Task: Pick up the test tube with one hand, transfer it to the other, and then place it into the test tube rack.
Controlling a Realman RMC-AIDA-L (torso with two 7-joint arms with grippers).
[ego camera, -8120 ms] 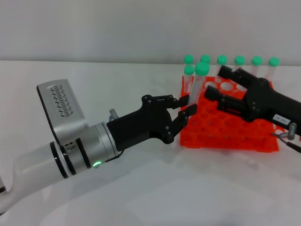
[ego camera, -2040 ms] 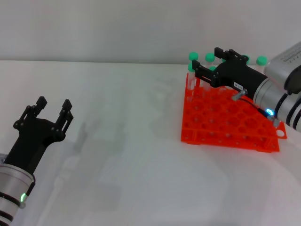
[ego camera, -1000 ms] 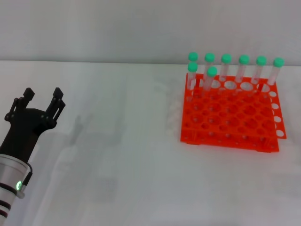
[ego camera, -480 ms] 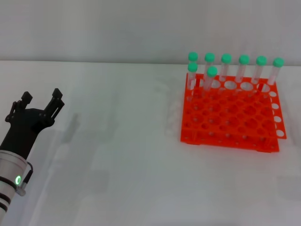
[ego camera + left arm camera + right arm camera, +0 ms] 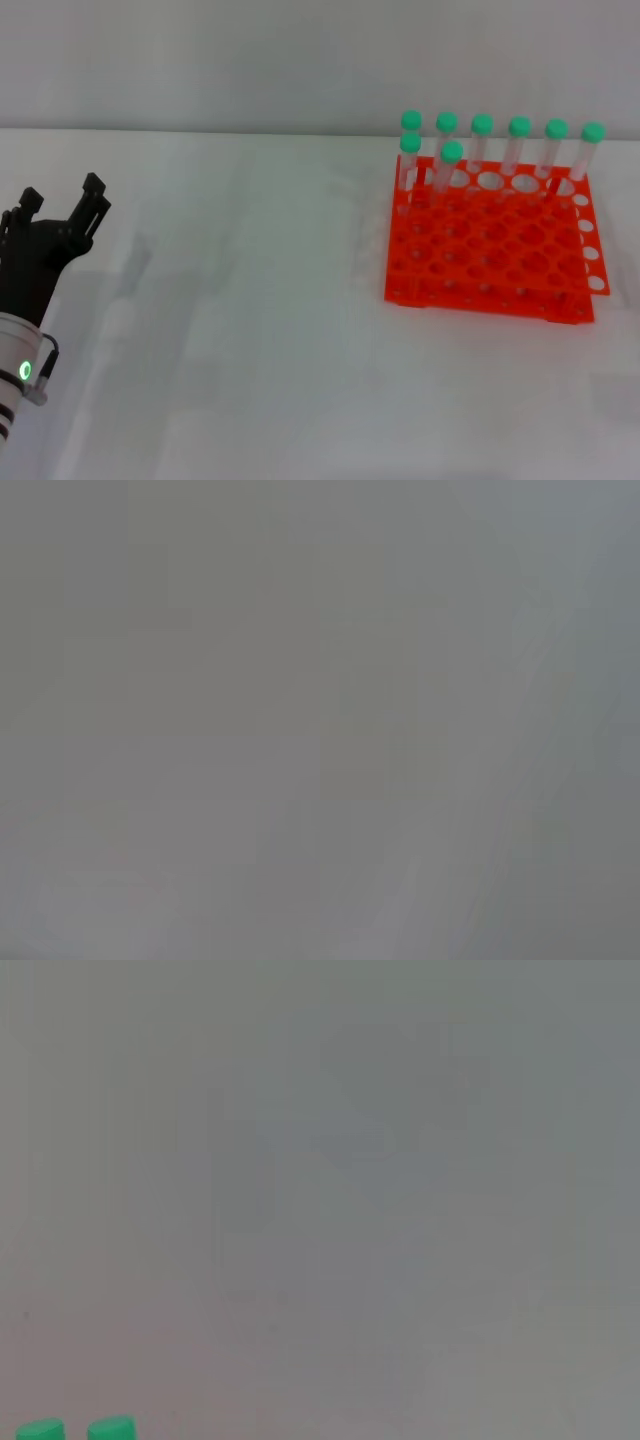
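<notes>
The orange-red test tube rack [image 5: 490,250] stands on the white table at the right in the head view. Several green-capped clear tubes stand upright in it: a row along its back and two just in front of that row at the left, one of them the test tube [image 5: 449,167] in the second row. My left gripper [image 5: 62,204] is open and empty at the far left, well away from the rack. My right gripper is out of view. The right wrist view shows two green caps [image 5: 112,1428] at its edge. The left wrist view shows only blank grey.
The white table [image 5: 260,330] stretches between the left gripper and the rack. A pale wall runs along the back.
My left gripper has drawn back toward the left edge of the view, still open. The rack and its tubes have not moved.
</notes>
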